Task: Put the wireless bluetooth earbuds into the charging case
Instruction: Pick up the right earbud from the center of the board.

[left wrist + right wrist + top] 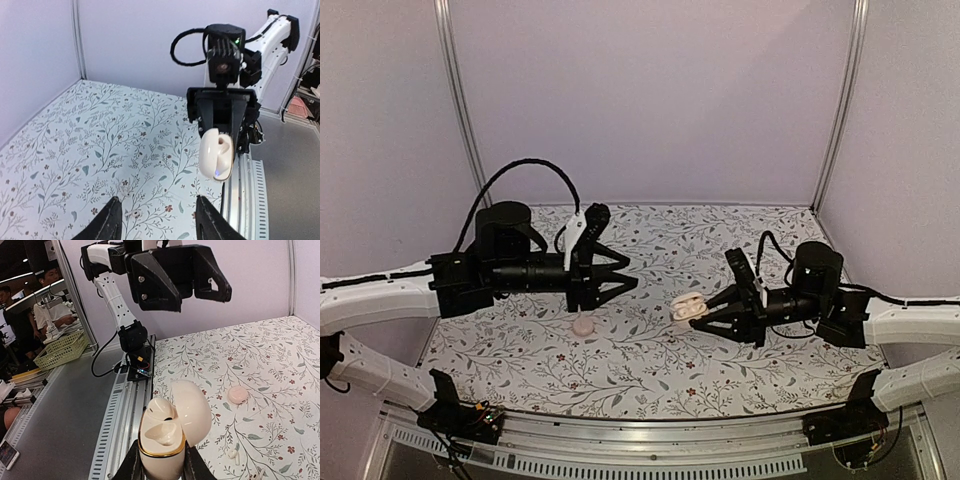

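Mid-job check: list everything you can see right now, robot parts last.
floral cloth: one, white with leaf print, covering the workspace
charging case: one, pale pink, lid open, held up off the cloth
pink rounded lump: one, on the cloth, left of centre
small white pieces: two, on the cloth near the case; too small to identify
basket: one, green, background beside the workspace
left fingers: two, black, open, empty
right fingers: two, black, shut on the charging case

Right claw (699, 313) gripping open charging case (685, 306), left claw (632, 273) spread near pale pink lump (583, 325), floral table (650, 372).
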